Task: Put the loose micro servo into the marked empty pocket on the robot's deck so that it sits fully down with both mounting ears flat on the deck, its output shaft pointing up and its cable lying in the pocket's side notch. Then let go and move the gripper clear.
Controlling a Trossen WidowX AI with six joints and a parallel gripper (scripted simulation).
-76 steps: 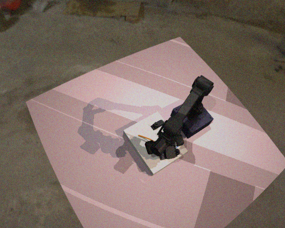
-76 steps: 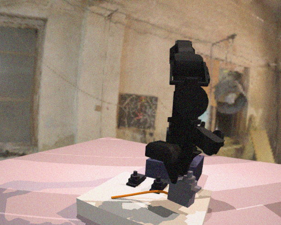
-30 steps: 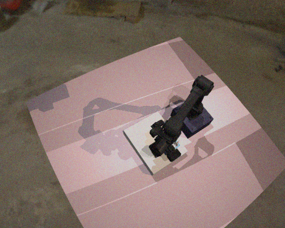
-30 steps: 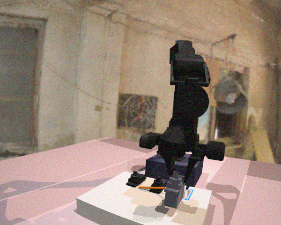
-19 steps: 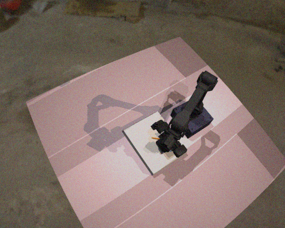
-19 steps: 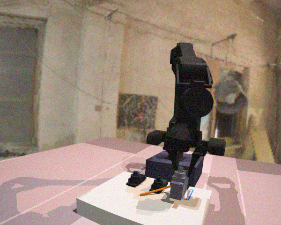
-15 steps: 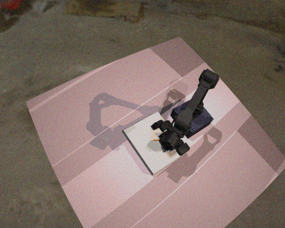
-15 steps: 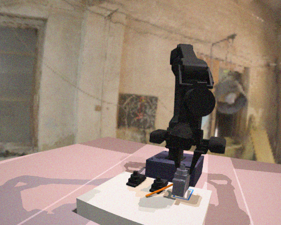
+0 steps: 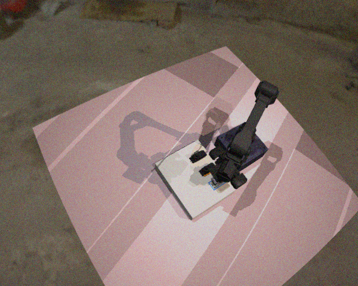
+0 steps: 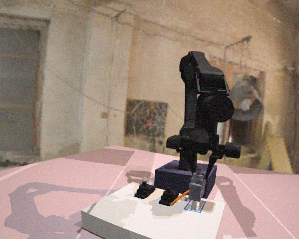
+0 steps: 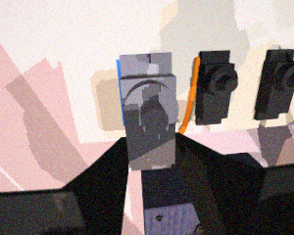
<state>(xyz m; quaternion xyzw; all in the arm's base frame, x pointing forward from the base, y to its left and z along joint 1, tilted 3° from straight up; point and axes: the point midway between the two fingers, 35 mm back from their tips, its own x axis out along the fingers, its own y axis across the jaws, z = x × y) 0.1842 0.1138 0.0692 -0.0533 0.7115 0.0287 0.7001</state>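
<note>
The pincer [image 10: 199, 172] holds the servo [image 10: 197, 186] above the marked pocket [image 10: 194, 206], beside two seated servos [image 10: 168, 197].

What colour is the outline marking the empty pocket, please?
Blue outline, clearest in the exterior view, below the held servo.

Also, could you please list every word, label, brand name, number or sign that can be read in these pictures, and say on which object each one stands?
No readable text in any view.
Held micro servo: no label or number visible.
Two mounted servos: plain black, no print.
Deck: only a blue outline marking the pocket, no writing.
Dark panel on the back wall: red marks, too blurred to read.
</note>
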